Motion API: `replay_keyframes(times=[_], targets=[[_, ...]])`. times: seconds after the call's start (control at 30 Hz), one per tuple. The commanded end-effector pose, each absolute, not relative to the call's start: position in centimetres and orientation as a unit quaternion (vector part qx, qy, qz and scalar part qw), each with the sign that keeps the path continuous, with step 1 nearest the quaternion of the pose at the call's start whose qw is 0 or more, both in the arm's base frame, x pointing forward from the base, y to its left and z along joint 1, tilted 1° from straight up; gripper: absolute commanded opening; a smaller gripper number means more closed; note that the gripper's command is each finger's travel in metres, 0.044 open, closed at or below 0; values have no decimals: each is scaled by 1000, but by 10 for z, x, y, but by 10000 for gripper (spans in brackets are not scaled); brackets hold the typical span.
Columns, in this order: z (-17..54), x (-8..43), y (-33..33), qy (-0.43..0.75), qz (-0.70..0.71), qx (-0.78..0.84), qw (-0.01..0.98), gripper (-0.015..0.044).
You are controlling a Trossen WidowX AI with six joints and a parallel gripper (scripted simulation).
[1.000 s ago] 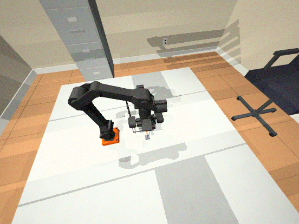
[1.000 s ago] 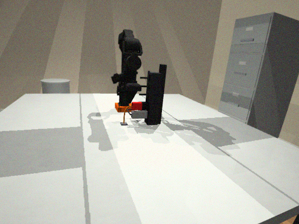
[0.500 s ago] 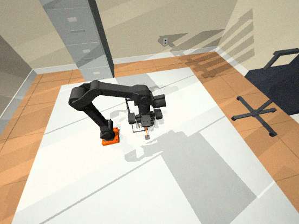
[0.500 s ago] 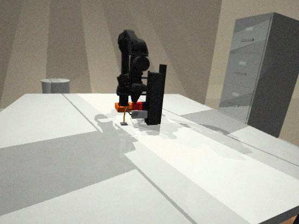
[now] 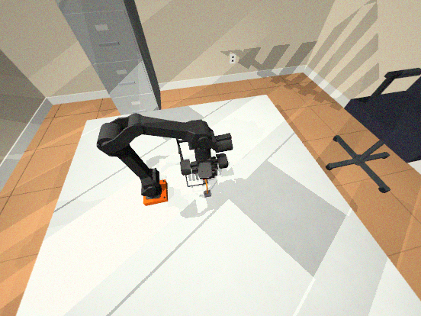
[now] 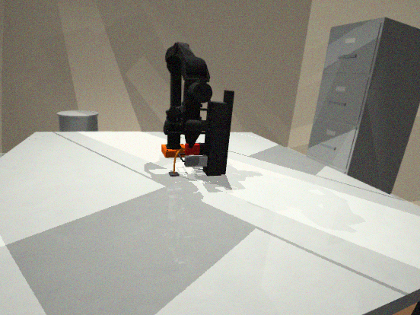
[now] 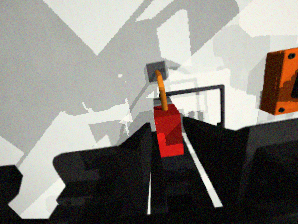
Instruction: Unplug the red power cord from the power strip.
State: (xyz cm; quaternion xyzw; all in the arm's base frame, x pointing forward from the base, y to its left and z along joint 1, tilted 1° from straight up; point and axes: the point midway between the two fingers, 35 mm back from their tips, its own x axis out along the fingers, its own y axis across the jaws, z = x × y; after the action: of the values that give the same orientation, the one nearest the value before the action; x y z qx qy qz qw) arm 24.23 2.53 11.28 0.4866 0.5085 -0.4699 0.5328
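The red plug (image 6: 192, 148) (image 7: 168, 132) sticks out sideways from the black upright power strip (image 6: 217, 141); dark shapes hide where they meet. Its orange cord (image 5: 207, 185) (image 6: 174, 163) (image 7: 162, 92) bends down to a small grey block (image 5: 207, 194) (image 6: 173, 173) (image 7: 155, 71) on the table. My gripper (image 6: 192, 143) (image 7: 166, 123) points down at the red plug from above. Its fingers are partly open, one on each side of the plug in the wrist view; they do not look clamped on it. How deep the tips reach is hard to tell.
A grey plug (image 6: 195, 160) sits in the strip just below the red one. A thin dark cord (image 5: 187, 182) (image 7: 222, 102) runs in angular bends beside them. The arm's orange base (image 5: 163, 191) (image 6: 169, 151) (image 7: 278, 85) stands nearby. A filing cabinet (image 5: 103, 49) (image 6: 342, 91) is beyond the table.
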Motion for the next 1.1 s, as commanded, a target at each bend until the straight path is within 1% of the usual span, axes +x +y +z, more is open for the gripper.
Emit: replay_keyframes(times=[0.0, 0.07, 0.2, 0.47, 1.07], targets=[[109, 242, 26, 509, -472, 487, 530, 160], [109, 242, 26, 509, -472, 487, 530, 160], [111, 242, 25, 509, -470, 486, 533, 55], [111, 242, 25, 509, -470, 486, 533, 2], [111, 247, 1, 508, -471, 486, 532, 0]])
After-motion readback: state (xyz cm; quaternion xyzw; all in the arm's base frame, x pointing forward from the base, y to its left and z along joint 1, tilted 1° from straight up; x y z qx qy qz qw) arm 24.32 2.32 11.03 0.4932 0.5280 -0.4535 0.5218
